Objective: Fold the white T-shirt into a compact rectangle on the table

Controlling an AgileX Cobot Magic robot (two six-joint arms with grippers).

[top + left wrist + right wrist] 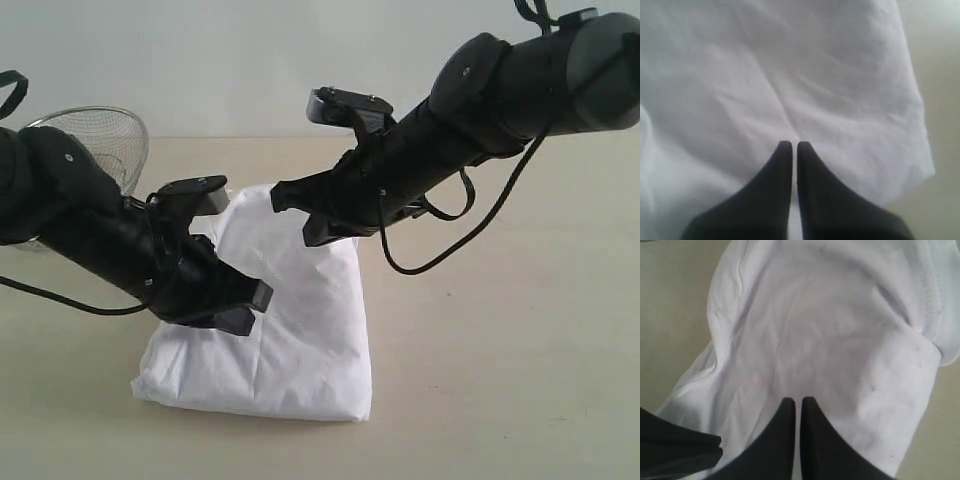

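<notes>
The white T-shirt (300, 350) is laid in a lumpy folded bundle on the table (500, 380). The left gripper (794, 146) and right gripper (797, 401) are held over it, jaws pressed together.

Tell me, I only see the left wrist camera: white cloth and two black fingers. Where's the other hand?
Observer: The right hand is over the white T-shirt too, at its far end, closed tight.
Operator: Is anything else out there?
Observer: Yes, a wire-mesh bowl stands on the table behind the left arm.
Operator: Does the shirt look folded?
Observer: Yes, a folded bundle, narrower at the far end, not a neat rectangle.
</notes>
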